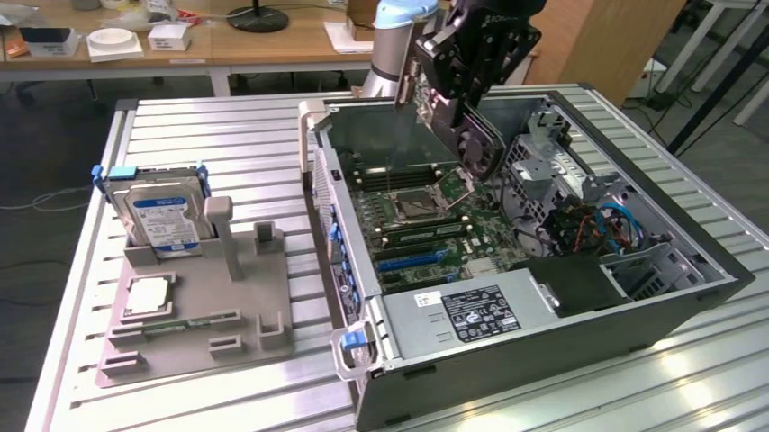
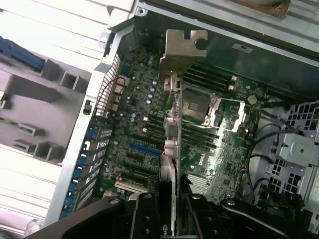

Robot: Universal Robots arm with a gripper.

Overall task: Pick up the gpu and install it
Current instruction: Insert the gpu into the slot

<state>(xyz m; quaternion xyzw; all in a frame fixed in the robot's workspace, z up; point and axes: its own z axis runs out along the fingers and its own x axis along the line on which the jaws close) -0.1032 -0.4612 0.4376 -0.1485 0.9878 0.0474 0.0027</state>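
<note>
My gripper point(image 1: 466, 67) is shut on the gpu point(image 1: 478, 139), a thin dark card with a brownish board face. The card hangs tilted above the open computer case point(image 1: 541, 346), over the motherboard point(image 1: 420, 211). In the wrist view the gpu point(image 2: 173, 149) shows edge-on between my two black fingers point(image 2: 144, 219), its metal bracket point(image 2: 182, 50) pointing toward the case's rear wall. My gripper point(image 2: 172, 211) holds the card well above the board. The blue expansion slot point(image 2: 144, 148) lies below and to one side of the card's edge; it also shows in the exterior view point(image 1: 415, 261).
A grey parts fixture point(image 1: 240, 346) stands at the exterior view's left, holding a blue-labelled hard drive point(image 1: 162, 216), a processor chip point(image 1: 147, 295) and a narrow green memory stick point(image 1: 180, 326). Inside the case are the power supply point(image 1: 474, 315), a drive cage point(image 1: 547, 157) and blue cables point(image 1: 619, 225).
</note>
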